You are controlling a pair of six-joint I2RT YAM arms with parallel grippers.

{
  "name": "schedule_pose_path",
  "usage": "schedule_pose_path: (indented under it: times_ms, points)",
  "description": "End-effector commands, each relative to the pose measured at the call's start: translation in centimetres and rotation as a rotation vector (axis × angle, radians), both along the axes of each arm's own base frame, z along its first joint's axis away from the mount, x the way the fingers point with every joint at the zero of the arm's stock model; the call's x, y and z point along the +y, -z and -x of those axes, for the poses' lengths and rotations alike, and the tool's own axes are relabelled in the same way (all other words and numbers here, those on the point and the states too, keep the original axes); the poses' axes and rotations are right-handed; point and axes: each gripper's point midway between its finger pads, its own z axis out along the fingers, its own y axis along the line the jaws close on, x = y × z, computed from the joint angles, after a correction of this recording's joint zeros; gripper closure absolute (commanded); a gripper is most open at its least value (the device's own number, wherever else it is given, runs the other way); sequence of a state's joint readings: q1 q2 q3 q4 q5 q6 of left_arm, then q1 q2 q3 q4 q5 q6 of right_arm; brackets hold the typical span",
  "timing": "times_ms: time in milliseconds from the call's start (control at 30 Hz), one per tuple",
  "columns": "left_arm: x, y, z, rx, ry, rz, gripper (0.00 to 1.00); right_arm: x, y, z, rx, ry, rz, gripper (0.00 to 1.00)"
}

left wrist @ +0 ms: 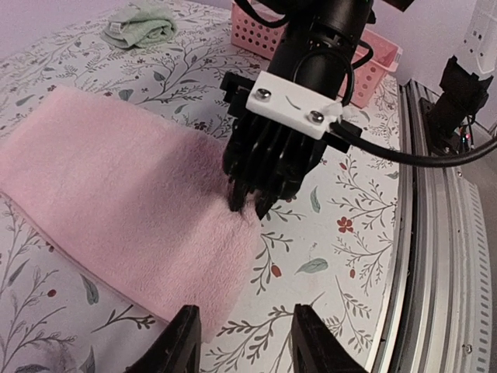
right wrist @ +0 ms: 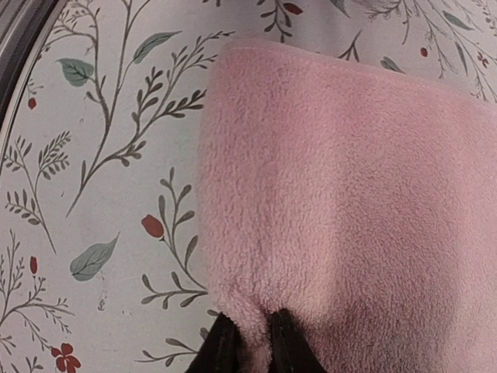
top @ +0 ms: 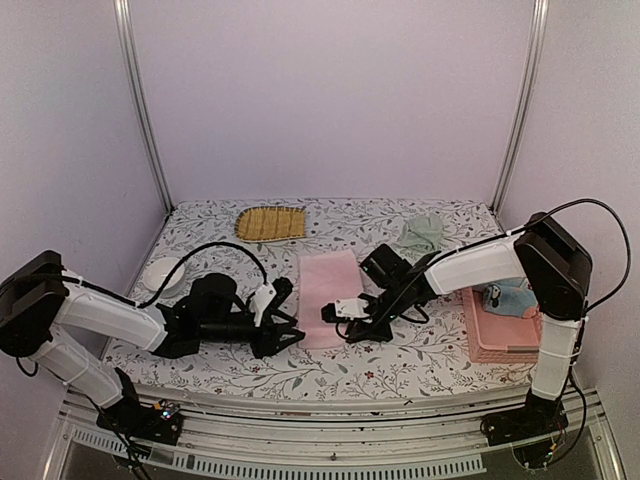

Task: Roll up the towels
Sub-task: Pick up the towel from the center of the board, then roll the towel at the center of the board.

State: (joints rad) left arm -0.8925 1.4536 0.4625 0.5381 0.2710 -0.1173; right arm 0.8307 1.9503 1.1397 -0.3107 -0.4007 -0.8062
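Note:
The pink towel (top: pixel 328 283) lies flat on the floral tablecloth in the middle; it also shows in the left wrist view (left wrist: pixel 116 194) and fills the right wrist view (right wrist: pixel 349 202). My right gripper (top: pixel 331 313) (right wrist: pixel 250 342) is shut on the towel's near right edge, pinching a small fold; it shows in the left wrist view (left wrist: pixel 252 203). My left gripper (top: pixel 290 318) (left wrist: pixel 247 342) is open and empty, raised at the towel's near corner. The sage green towel (top: pixel 421 233) (left wrist: pixel 140 23) lies crumpled at the back right. The light blue towel (top: pixel 508 297) sits in the pink basket.
A pink plastic basket (top: pixel 490 340) (left wrist: pixel 365 66) stands at the right edge. A yellow-brown woven mat (top: pixel 270 222) lies at the back. A white bowl (top: pixel 163 272) sits at the left. The table's metal front rail (left wrist: pixel 435 233) runs close by.

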Motion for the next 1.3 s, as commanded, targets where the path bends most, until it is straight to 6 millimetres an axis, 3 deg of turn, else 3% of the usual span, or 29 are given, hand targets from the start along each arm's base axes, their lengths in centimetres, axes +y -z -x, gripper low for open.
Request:
schedule_pose_path:
  times_ms: [0, 233, 467, 767, 1167, 1267]
  points:
    - [1.2, 0.6, -0.6, -0.013, -0.051, -0.03, 0.58, -3.4, 4.4, 2.1, 0.094, 0.04, 0.182, 0.88]
    - [0.5, 0.4, -0.1, -0.067, -0.009, -0.079, 0.58, -1.7, -1.1, 5.9, 0.35, -0.064, 0.056, 0.96]
    - [-2.8, 0.3, 1.6, -0.184, 0.079, -0.114, 0.56, -1.1, -3.8, 5.2, 0.567, -0.044, -0.048, 0.96]
    - [-6.7, 2.5, 3.8, -0.198, 0.225, -0.155, 0.54, -1.5, -3.0, 3.9, 0.781, 0.014, -0.075, 0.96]
    - [-9.2, 5.5, 2.1, -0.235, 0.241, -0.234, 0.54, -1.5, -2.2, 3.9, 0.839, 0.015, -0.076, 0.96]
    - [-9.3, 5.9, 1.8, -0.248, 0.239, -0.254, 0.59, -1.5, -2.2, 4.0, 0.842, 0.014, -0.079, 0.96]
